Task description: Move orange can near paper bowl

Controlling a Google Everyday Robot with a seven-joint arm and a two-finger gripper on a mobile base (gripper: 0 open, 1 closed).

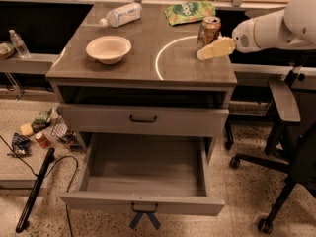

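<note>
Rounded white arm (289,26) with a cream-yellow end effector (216,49) beside the orange can (209,29).

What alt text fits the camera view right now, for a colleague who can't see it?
The robot's gripper is at the right of a grey cabinet top, close against the upright orange can; the paper bowl sits across the top to the left. A water bottle and green bag lie at the back, and the bottom drawer is open.
</note>
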